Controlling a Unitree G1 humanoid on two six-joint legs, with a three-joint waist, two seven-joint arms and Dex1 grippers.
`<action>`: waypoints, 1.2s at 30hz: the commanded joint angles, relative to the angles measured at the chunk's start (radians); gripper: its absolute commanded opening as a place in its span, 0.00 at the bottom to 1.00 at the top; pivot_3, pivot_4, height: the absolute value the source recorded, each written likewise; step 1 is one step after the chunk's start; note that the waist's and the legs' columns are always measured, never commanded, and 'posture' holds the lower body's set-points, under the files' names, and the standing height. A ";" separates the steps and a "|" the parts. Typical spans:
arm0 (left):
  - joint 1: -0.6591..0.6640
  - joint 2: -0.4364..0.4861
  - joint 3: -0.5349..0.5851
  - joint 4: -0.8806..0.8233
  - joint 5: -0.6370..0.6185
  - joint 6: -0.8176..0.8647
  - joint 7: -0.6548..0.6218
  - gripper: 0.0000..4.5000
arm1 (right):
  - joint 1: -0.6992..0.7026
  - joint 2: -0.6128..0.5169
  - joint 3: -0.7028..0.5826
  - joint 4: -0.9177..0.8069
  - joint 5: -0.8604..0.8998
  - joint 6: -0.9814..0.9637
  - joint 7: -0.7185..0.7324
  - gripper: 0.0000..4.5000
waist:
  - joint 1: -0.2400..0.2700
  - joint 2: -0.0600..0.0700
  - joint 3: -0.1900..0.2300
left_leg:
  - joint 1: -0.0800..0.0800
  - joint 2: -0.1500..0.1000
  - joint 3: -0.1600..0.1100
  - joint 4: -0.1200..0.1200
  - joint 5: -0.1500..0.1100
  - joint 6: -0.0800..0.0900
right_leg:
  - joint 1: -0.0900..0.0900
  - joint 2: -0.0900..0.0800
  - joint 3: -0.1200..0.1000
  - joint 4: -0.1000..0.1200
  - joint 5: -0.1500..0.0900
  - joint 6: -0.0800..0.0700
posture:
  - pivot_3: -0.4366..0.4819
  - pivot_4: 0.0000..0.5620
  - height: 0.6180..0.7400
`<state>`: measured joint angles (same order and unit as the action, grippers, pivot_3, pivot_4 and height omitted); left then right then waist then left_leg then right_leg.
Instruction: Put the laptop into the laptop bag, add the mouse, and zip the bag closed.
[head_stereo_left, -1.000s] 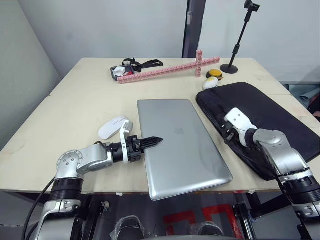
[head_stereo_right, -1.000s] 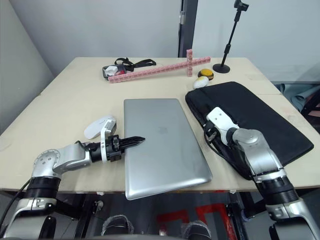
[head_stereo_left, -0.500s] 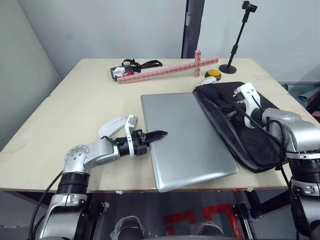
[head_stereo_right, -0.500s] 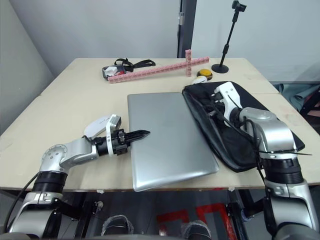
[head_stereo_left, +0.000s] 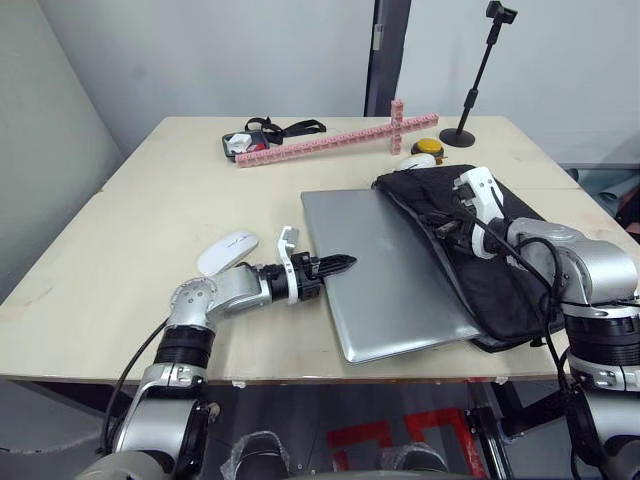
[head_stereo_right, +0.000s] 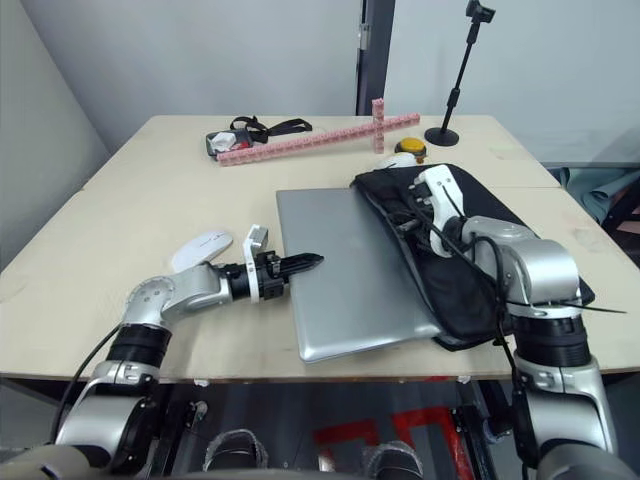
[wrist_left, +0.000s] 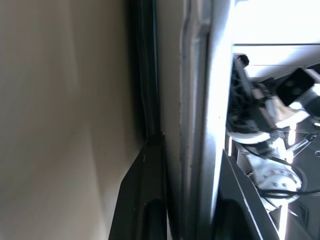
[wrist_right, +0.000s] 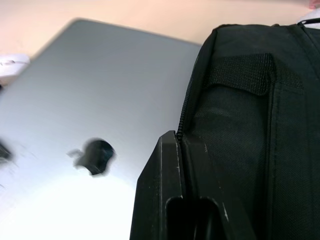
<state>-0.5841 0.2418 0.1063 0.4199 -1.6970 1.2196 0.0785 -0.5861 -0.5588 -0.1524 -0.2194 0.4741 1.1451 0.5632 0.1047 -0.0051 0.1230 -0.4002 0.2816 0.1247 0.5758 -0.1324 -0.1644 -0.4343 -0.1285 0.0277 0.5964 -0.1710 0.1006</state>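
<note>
Pale wooden table (head_stereo_left: 130, 230); laptop (head_stereo_left: 395, 275), laptop bag (head_stereo_left: 500, 290), mouse (head_stereo_left: 227, 251), tripod stand (head_stereo_left: 470, 90)

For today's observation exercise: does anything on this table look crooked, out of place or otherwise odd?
The laptop lies askew, its near corner just short of the table edge, its right side under the bag's lifted flap. A line of pink blocks runs slantwise at the back. Nothing looks spilled or damaged.

On the counter (head_stereo_left: 150, 220): one silver laptop (head_stereo_left: 395, 270), one black laptop bag (head_stereo_left: 500, 280) touching the laptop's right edge, and one white mouse (head_stereo_left: 227, 252) just left of the laptop. Behind the laptop lie one long pink block bar (head_stereo_left: 335, 140), one black strap bundle (head_stereo_left: 275, 128), one small yellow object, one small white object, and one black stand (head_stereo_left: 462, 132). Two grippers: left gripper (head_stereo_left: 335, 266), right gripper (head_stereo_left: 450, 225).
</note>
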 joint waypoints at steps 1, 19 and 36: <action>-0.084 -0.042 0.035 -0.003 0.020 0.003 -0.103 0.07 | -0.034 0.020 -0.019 -0.069 0.040 0.023 -0.025 0.01 | 0.001 0.000 0.000 | 0.000 0.000 0.000 0.000 0.000 0.000 | 0.000 0.000 0.000 0.000 0.000 0.000 | 0.48 0.27 1.00; -0.191 -0.302 0.064 0.130 0.433 -0.134 -0.301 0.07 | -0.043 0.148 -0.025 -0.179 0.131 0.160 -0.152 0.01 | 0.011 0.002 -0.001 | -0.001 0.000 0.000 0.000 0.000 0.000 | 0.000 -0.001 0.000 0.000 0.001 0.001 | 0.48 0.27 1.00; -0.113 -0.248 0.134 -0.049 0.523 0.019 -0.314 0.68 | -0.038 0.099 -0.014 -0.136 0.131 0.109 -0.128 0.00 | 0.009 0.003 -0.002 | 0.000 0.000 0.000 0.001 0.000 0.000 | 0.000 -0.001 0.000 0.000 0.000 0.001 | 0.48 0.27 1.00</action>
<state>-0.6908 0.0010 0.2149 0.4451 -1.1365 1.2250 -0.2266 -0.6148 -0.4461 -0.1474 -0.3521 0.5999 1.2845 0.4288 0.1140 -0.0024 0.1214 -0.4006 0.2814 0.1245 0.5763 -0.1321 -0.1643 -0.4341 -0.1290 0.0279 0.5969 -0.1705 0.1012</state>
